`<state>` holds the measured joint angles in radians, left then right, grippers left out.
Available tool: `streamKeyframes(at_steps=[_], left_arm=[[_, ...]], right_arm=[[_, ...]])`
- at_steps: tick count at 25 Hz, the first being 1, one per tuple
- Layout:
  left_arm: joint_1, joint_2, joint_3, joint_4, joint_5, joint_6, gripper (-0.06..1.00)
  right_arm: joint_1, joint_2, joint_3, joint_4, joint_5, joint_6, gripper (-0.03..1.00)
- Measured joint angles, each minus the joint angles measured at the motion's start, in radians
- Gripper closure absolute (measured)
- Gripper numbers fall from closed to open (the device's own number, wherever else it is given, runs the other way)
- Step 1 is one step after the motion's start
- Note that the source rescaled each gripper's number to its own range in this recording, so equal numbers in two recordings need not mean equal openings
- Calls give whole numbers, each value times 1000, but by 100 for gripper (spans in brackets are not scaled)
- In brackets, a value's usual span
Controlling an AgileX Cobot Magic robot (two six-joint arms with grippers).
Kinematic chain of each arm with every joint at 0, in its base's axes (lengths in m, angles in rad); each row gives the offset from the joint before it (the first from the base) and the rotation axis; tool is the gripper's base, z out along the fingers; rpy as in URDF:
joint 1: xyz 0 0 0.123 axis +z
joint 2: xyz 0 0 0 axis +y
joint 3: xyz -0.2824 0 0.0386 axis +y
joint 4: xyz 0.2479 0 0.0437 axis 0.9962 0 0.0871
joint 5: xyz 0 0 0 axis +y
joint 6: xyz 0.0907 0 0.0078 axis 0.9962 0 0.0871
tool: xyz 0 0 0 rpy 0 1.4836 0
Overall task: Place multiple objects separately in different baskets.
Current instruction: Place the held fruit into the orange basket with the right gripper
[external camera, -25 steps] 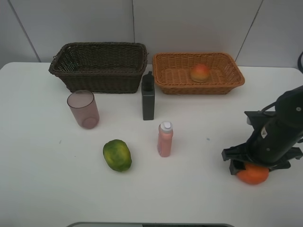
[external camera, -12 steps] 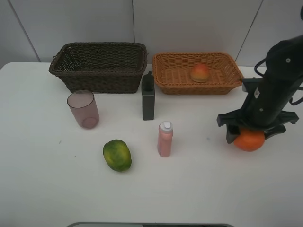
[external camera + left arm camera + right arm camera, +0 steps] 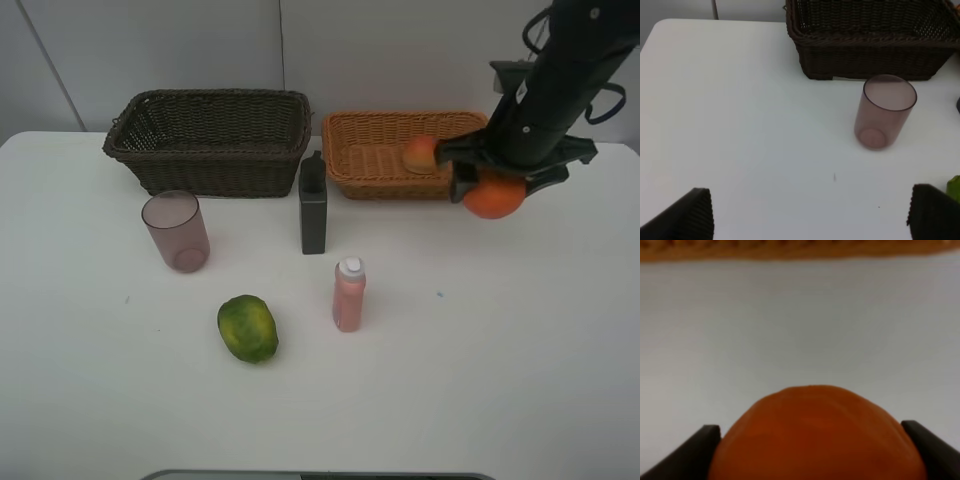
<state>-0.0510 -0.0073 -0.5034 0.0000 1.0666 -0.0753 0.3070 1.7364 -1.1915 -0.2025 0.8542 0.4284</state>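
Overhead, the white table [image 3: 520, 390] bears all the items, and the orange-tan basket [image 3: 375, 165] serves as the reference point. The dark brown basket [image 3: 210, 140] stands just beside it, deeper and apparently empty. The right gripper [image 3: 497, 182] hangs raised at the tan basket's front right corner, clamped on the orange [image 3: 494, 199]. The wrist view shows bare table under the fruit and the wicker rim ahead, so it is not yet over the basket. I judge it is held high to clear that rim.

The left gripper [image 3: 810, 215] is well away, past the dark basket, spread wide and empty, probably waiting its turn. The dark grey bottle [image 3: 313, 208] stands near the tan basket's front left corner, with the mauve cup [image 3: 177, 232], green fruit [image 3: 247, 328] and pink bottle [image 3: 348, 293] farther out. The peach [image 3: 421, 153] lies inside the tan basket, which suggests fruit belongs there.
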Motion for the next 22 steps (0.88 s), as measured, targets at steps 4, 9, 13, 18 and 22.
streamKeyframes(at_steps=[4, 9, 13, 18, 22], left_arm=[[0, 0, 0, 0, 0, 0, -5], [0, 0, 0, 0, 0, 0, -5], [0, 0, 0, 0, 0, 0, -5], [0, 0, 0, 0, 0, 0, -5], [0, 0, 0, 0, 0, 0, -5]], right_arm=[[0, 88, -141, -39, 1, -1, 38], [0, 184, -282, -126, -30, -1, 38], [-8, 235, -321, -169, -119, -2, 38], [-36, 292, -325, -184, -218, -2, 38], [-48, 324, -325, -202, -239, -3, 38]])
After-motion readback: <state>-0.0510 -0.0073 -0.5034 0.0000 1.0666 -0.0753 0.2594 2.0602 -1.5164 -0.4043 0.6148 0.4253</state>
